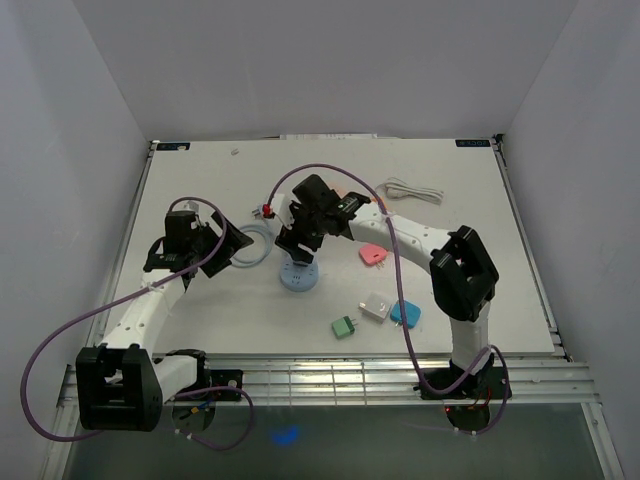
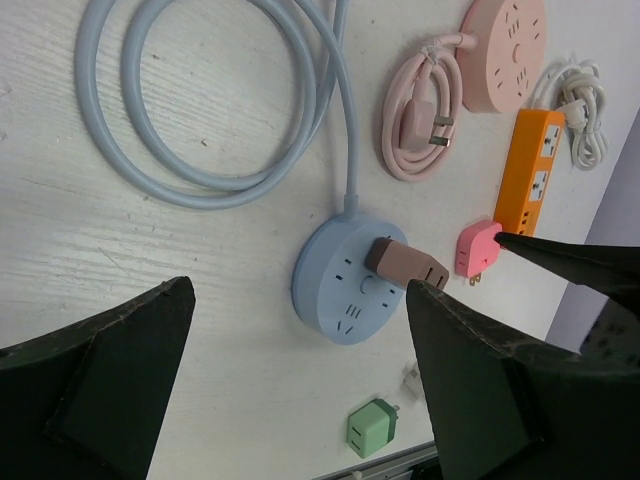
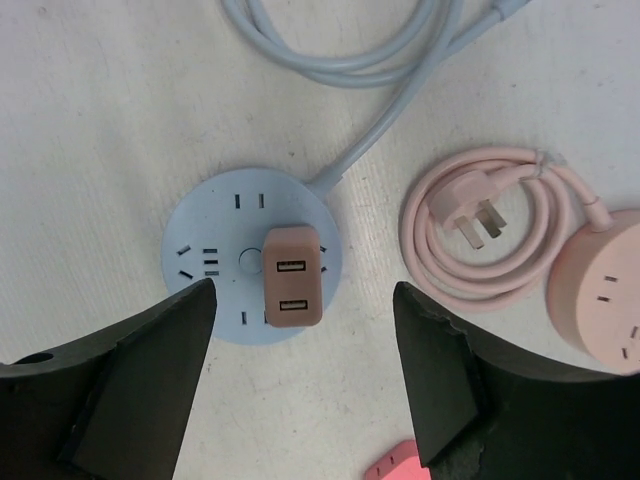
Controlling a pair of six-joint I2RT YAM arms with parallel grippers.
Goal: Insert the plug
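A brown plug sits in the blue socket mid counter; right jaws open around it, left jaws wide, both empty.

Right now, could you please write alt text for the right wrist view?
A brown USB adapter sits on a round blue power strip, between the open fingers of the right hand, which do not touch it. A coiled pink cord lies to the right on the white table.

On white matte worktop: round blue plastic socket hub, central; green plastic adapter toward near edge; seemingly white bundled cord, far-right.
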